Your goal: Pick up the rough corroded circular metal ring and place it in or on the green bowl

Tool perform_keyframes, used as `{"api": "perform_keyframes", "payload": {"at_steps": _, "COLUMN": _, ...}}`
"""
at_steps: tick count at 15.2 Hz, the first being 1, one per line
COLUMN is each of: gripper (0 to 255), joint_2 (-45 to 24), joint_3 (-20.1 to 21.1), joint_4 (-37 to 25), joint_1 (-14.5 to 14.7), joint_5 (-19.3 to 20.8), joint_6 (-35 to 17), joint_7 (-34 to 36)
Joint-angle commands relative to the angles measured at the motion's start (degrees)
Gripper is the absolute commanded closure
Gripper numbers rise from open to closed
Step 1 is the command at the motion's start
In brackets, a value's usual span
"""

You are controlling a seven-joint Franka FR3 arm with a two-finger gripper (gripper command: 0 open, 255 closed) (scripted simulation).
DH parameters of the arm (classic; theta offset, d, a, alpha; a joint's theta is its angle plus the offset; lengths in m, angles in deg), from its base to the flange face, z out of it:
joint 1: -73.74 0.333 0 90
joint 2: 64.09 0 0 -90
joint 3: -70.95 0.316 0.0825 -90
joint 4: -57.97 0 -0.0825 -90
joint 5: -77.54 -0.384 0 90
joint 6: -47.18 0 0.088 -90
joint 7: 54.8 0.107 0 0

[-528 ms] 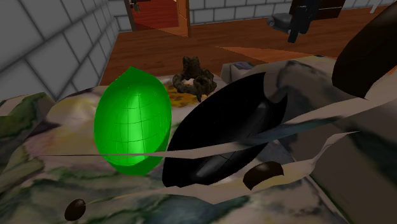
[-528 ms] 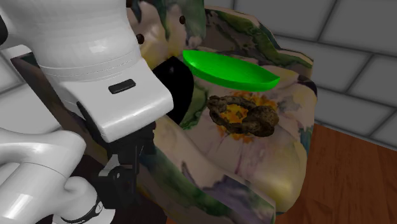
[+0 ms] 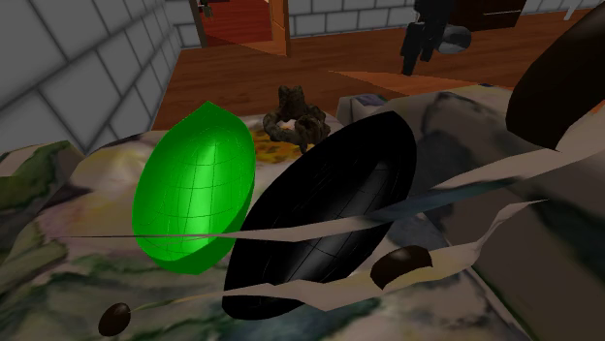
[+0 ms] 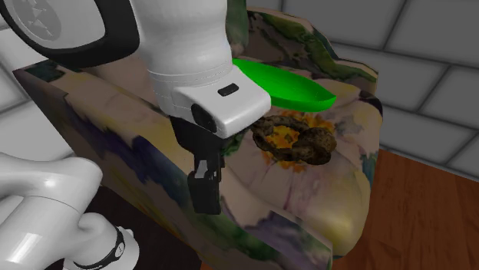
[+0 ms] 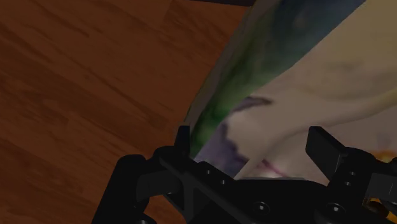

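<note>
The corroded brown ring (image 3: pixel 294 120) lies on a floral cushioned surface (image 3: pixel 92 179), just beyond the green bowl (image 3: pixel 194 191). In the second exterior view the ring (image 4: pixel 296 141) rests in front of the bowl (image 4: pixel 288 84). My black gripper (image 3: pixel 412 58) hangs over the wooden floor past the surface's far edge, apart from the ring. In the second exterior view the gripper (image 4: pixel 206 201) hangs beside the cushion's side, lower than the ring and to that view's left of it. In the wrist view the gripper (image 5: pixel 254 143) is open with nothing between its fingers (image 5: pixel 324 147), over the cushion's edge (image 5: pixel 318 83).
A large black bowl-like shape (image 3: pixel 330 213) lies against the green bowl's right side in the shoulder view. Dark brown buttons (image 3: pixel 399 263) dot the cushion. Wooden floor (image 3: pixel 320 58) lies beyond it, with grey tiled walls (image 3: pixel 68 58) around.
The gripper has swung toward the shoulder view's left, nearer the ring. The green bowl and the black shape look shifted slightly to that view's left.
</note>
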Motion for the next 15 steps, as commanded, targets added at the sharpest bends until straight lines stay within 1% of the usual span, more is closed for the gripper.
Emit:
{"api": "perform_keyframes", "payload": {"at_steps": 1, "gripper": 0, "joint_2": -2.51, "joint_3": 1.24, "joint_4": -0.07, "joint_1": 0.67, "joint_5": -0.85, "joint_6": -2.79, "joint_7": 1.21}}
{"api": "perform_keyframes", "payload": {"at_steps": 8, "gripper": 0, "joint_2": -12.89, "joint_3": 6.03, "joint_4": -4.61, "joint_1": 2.8, "joint_5": -2.72, "joint_6": -9.85, "joint_7": 5.69}}
{"api": "perform_keyframes", "payload": {"at_steps": 15, "gripper": 0, "joint_2": -24.56, "joint_3": 10.64, "joint_4": -12.2, "joint_1": 4.56, "joint_5": -2.28, "joint_6": -15.17, "joint_7": 10.35}}
